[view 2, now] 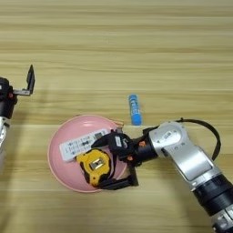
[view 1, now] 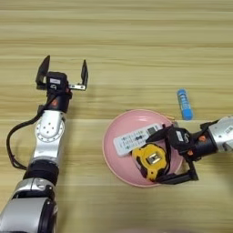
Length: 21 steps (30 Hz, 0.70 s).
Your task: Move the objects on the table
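A yellow-black tape measure (view 1: 149,160) and a slim white remote (view 1: 131,140) lie side by side in the pink plate (view 1: 111,159). My right gripper (view 1: 165,157) reaches in from the right and stands open. One finger is over the remote's right end, the other by the plate's near rim, with the tape measure between them. A small blue-and-white tube (view 1: 184,103) lies on the table (view 1: 136,45) behind the plate, to its right. My left gripper (view 1: 63,71) stands open at the left, with nothing between its fingers.
The wood-grain table runs bare behind the plate and between the two arms. The left arm's black cable (view 1: 11,141) loops beside it at the left edge. The right arm's cable (view 2: 214,132) arcs over the forearm at the right.
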Motion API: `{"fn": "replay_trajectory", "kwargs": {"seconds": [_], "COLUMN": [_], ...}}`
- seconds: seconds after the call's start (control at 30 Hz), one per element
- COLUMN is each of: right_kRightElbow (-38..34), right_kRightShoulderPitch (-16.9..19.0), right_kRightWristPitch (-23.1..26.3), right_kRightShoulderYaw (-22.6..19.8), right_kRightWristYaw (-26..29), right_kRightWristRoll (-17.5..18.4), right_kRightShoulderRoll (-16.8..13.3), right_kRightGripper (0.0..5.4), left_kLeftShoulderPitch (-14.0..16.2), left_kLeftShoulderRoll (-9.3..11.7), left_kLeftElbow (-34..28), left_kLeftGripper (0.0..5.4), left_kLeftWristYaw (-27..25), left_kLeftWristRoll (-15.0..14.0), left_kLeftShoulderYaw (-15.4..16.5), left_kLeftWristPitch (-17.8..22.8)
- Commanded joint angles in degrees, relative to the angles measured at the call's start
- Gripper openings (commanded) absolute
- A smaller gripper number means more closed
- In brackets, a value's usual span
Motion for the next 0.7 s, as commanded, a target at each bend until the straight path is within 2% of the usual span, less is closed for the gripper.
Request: {"fn": "replay_trajectory", "kwargs": {"seconds": [0.03,0.17,0.33,0.43,0.7], "right_kRightElbow": [-1.9,-5.3,-11.57,-12.58,-15.11], "right_kRightShoulderPitch": [0.67,3.15,8.92,11.07,13.39], "right_kRightWristPitch": [-0.12,0.28,1.67,1.74,3.45], "right_kRightShoulderYaw": [-0.53,-1.13,-1.88,-3.49,-7.95], "right_kRightWristYaw": [-0.35,-0.96,-4.07,-9.2,-20.56], "right_kRightWristRoll": [0.75,1.85,3.38,3.23,4.86], "right_kRightShoulderRoll": [-0.24,-1.09,-1.38,0.77,5.44], "right_kRightGripper": [5.36,5.36,5.36,5.36,5.36], "left_kLeftShoulderPitch": [0.04,0.07,-0.09,-0.33,-0.78], "left_kLeftShoulderRoll": [0.01,-0.08,-0.07,-0.13,-0.15], "left_kLeftElbow": [0.12,0.1,0.38,0.69,1.31], "left_kLeftGripper": [5.4,5.4,5.4,5.4,5.4], "left_kLeftWristYaw": [0.22,0.32,0.27,0.28,0.16], "left_kLeftWristRoll": [0.29,0.34,0.27,0.24,0.13], "left_kLeftShoulderYaw": [-0.11,-0.12,-0.11,-0.1,-0.1], "left_kLeftWristPitch": [-0.08,-0.09,-0.18,-0.22,-0.37]}}
